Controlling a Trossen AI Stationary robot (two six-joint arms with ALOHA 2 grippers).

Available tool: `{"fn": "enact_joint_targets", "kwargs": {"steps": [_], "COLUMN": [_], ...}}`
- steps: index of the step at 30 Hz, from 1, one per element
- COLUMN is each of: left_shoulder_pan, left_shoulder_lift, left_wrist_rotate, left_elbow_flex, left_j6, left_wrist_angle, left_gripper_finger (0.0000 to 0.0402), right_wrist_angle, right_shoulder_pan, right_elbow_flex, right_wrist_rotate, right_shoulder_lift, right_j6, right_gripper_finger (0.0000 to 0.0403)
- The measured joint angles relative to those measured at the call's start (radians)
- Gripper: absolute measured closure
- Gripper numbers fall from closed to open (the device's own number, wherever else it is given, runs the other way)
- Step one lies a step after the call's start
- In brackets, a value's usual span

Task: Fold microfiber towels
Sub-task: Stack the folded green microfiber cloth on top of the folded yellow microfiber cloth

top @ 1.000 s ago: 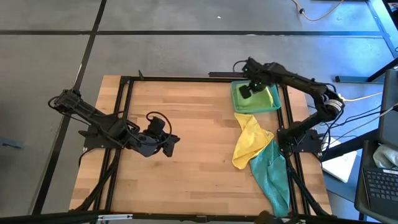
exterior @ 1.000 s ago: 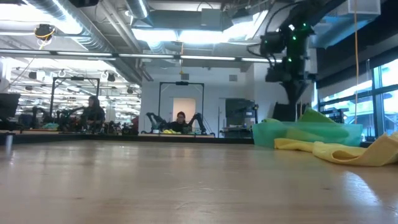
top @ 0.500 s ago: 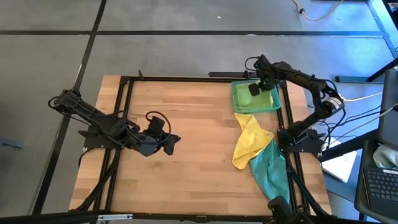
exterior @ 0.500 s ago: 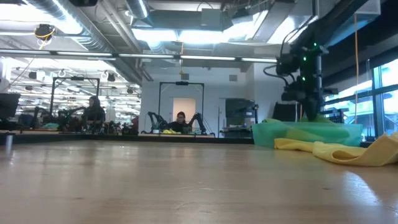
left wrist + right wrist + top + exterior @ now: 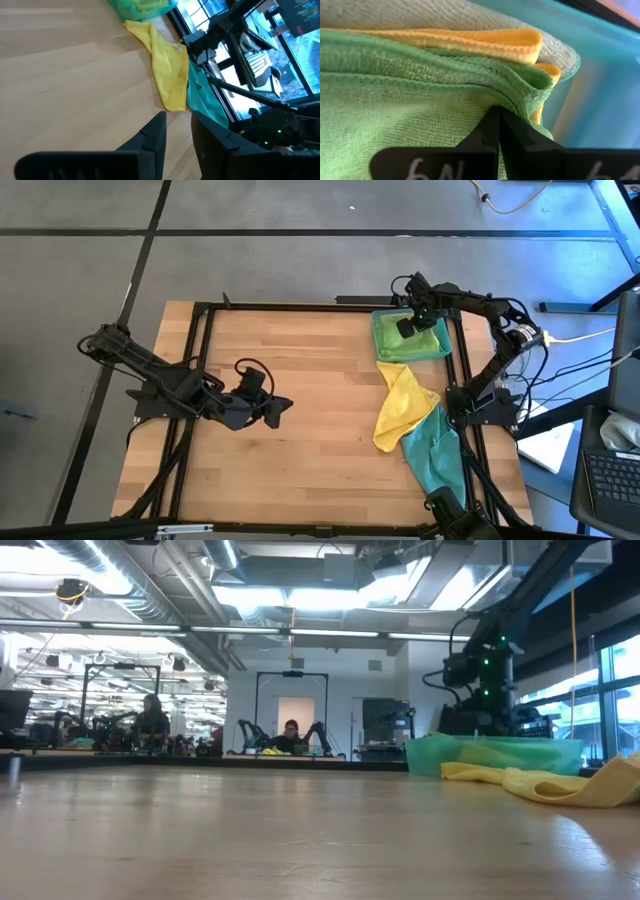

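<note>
A teal plastic tray point(image 5: 446, 352) at the table's far right holds a stack of folded towels: bright green point(image 5: 395, 100), yellow point(image 5: 470, 37) and pale olive point(image 5: 420, 12). My right gripper point(image 5: 408, 326) is shut and down in the tray on the green towel. A loose yellow towel point(image 5: 400, 405) lies crumpled on the table, its far end against the tray. A teal towel point(image 5: 435, 455) lies partly under it and reaches the near edge. My left gripper point(image 5: 274, 408) waits at mid-table, narrowly open and empty. My right gripper's shut fingertips point(image 5: 490, 122) rest on the top of the bright green towel at a hemmed fold point(image 5: 520, 102), near the stack's corner by the tray wall. They come from above, slanting down. I cannot tell whether any cloth is caught between them. The towel lies flat in the tray.
The tray's wall point(image 5: 600, 75) stands close beside my right fingertips. A black metal frame point(image 5: 200, 330) runs round the table top. Bare wood point(image 5: 320, 380) lies between the two arms. People and other robot stations show in the room behind, in the low view.
My right gripper has gone a little toward the table's right edge and come down into the tray onto the towel stack. The towels on the table have not moved.
</note>
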Motion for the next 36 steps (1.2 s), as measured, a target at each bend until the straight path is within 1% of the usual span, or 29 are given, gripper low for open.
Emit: {"fn": "enact_joint_targets", "kwargs": {"steps": [4,8,10,11,14,16,19,22,24,26,28,30,33,36], "left_shoulder_pan": [0.0,-0.003,-0.007,-0.009,-0.016,-0.014,0.013,0.056,0.094,0.141,0.193,0.247,0.337,0.423], "left_shoulder_lift": [0.0,0.0,0.0,0.0,0.0,0.0,0.0,0.0,0.0,0.0,0.0,0.0,0.0,0.0], "left_wrist_rotate": [0.0,0.0,0.0,0.0,-0.013,-0.037,-0.07,-0.068,-0.053,-0.021,0.033,0.104,0.244,0.359], "left_elbow_flex": [0.0,0.0,0.0,0.0,0.0,0.0,0.0,0.0,0.0,0.0,0.0,0.0,0.0,0.0], "left_j6": [0.0,0.001,0.003,0.003,0.015,0.013,0.019,0.06,0.095,0.162,0.242,0.328,0.454,0.543], "left_wrist_angle": [0.006,0.023,0.029,0.029,0.022,0.022,0.034,0.05,0.068,0.094,0.142,0.204,0.298,0.347], "left_gripper_finger": [0.0319,0.0319,0.0319,0.0319,0.0319,0.0319,0.0319,0.0319,0.0319,0.0319,0.0319,0.0319,0.0319,0.0319], "right_wrist_angle": [-0.068,-0.127,-0.144,-0.139,-0.108,-0.101,-0.088,-0.043,-0.003,0.011,0.048,0.065,0.089,0.086], "right_shoulder_pan": [-0.001,0.003,0.003,0.006,0.023,0.048,0.085,0.109,0.118,0.128,0.143,0.16,0.173,0.172], "right_elbow_flex": [0.027,0.074,0.105,0.121,0.144,0.144,0.144,0.143,0.143,0.143,0.143,0.143,0.143,0.143], "right_wrist_rotate": [-0.001,0.0,0.0,-0.01,-0.11,-0.144,-0.161,-0.164,-0.195,-0.241,-0.281,-0.286,-0.275,-0.272], "right_shoulder_lift": [-0.026,-0.113,-0.164,-0.191,-0.226,-0.218,-0.163,-0.096,-0.052,-0.01,0.022,0.053,0.094,0.115], "right_j6": [0.001,-0.005,0.024,0.042,0.076,0.088,0.085,0.102,0.147,0.215,0.254,0.285,0.31,0.316], "right_gripper_finger": [0.0397,0.0386,0.0383,0.0383,0.0389,0.0396,0.0398,0.0392,0.0392,0.0393,0.0397,0.0399,0.0396,0.0394]}}
